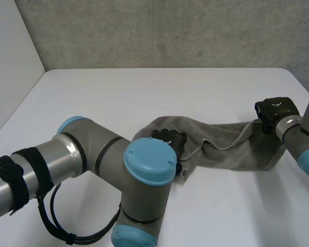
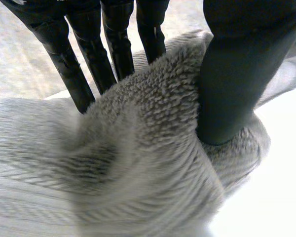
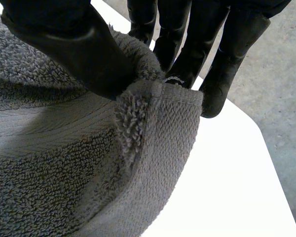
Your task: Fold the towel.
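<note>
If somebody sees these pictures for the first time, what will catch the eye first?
The grey towel lies bunched in a long strip across the white table, held at the right end. The left robot hand, half open, has thick folds at one end between thumb and fingers. The right robot hand pinches a hemmed edge at the other end.

Grey towel [image 1: 221, 148] on white table [image 1: 144, 98]

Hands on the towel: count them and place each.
2. The left hand is half open around the towel at its bunched end; the right hand pinches the hemmed corner at the other end.
</note>
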Controlling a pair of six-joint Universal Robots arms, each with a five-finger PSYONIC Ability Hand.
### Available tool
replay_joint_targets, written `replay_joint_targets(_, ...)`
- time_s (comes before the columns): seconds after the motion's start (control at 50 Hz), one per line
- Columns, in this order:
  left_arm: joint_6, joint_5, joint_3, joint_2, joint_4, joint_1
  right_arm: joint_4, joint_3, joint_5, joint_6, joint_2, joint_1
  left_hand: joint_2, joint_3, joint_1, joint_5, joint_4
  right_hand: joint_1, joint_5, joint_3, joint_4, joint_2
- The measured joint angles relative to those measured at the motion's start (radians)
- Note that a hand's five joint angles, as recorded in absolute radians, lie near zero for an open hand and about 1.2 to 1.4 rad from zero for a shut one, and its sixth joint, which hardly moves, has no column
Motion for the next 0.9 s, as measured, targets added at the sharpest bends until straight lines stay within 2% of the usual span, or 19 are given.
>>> replay_joint_targets(0.12,0.007,-0.043,-0.006,0.000,0.029,0.031,0.000,0.000,0.000,-0.003,0.001,0.001,0.069,0.069,0.068,0.067,0.069,0.000,0.000,0.000,0.000,0.000)
replay_joint_targets(0.28,0.011,-0.052,-0.012,0.000,0.031,0.078,0.000,0.000,0.000,-0.005,0.001,0.002,0.049,0.052,0.047,0.061,0.049,0.000,0.000,0.000,0.000,0.000)
replay_joint_targets(0.44,0.042,-0.049,-0.060,0.032,0.027,0.128,0.000,-0.001,0.000,-0.011,0.001,0.002,-0.221,-0.215,-0.219,-0.215,-0.217,0.000,0.000,0.001,0.000,0.000)
replay_joint_targets(0.6,0.066,-0.048,-0.116,0.073,0.032,0.152,0.000,0.000,0.000,-0.018,0.004,0.004,-0.278,-0.276,-0.275,-0.273,-0.279,0.000,0.000,0.001,0.000,0.000)
replay_joint_targets(0.66,0.068,-0.047,-0.124,0.077,0.033,0.166,0.000,0.000,0.000,-0.019,0.005,0.005,-0.162,-0.159,-0.162,-0.173,-0.175,0.000,0.000,0.001,0.000,0.000)
replay_joint_targets(0.7,0.068,-0.045,-0.125,0.077,0.035,0.180,0.000,0.000,-0.001,-0.020,0.004,0.007,0.065,0.054,0.071,0.059,0.055,0.000,0.000,0.001,0.000,0.000)
replay_joint_targets(0.76,0.073,-0.041,-0.120,0.077,0.045,0.199,0.000,-0.004,-0.001,-0.023,0.004,0.007,0.305,0.305,0.305,0.308,0.306,0.000,0.000,0.001,0.000,0.000)
replay_joint_targets(0.82,0.094,-0.036,-0.106,0.078,0.065,0.224,-0.001,-0.017,-0.002,-0.028,0.001,0.008,0.378,0.379,0.366,0.372,0.378,0.000,0.000,0.001,0.000,0.000)
replay_joint_targets(0.9,0.192,-0.020,-0.041,0.089,0.117,0.274,-0.018,-0.074,-0.011,-0.034,-0.007,0.015,0.423,0.425,0.398,0.406,0.423,0.005,0.000,0.001,0.000,0.000)
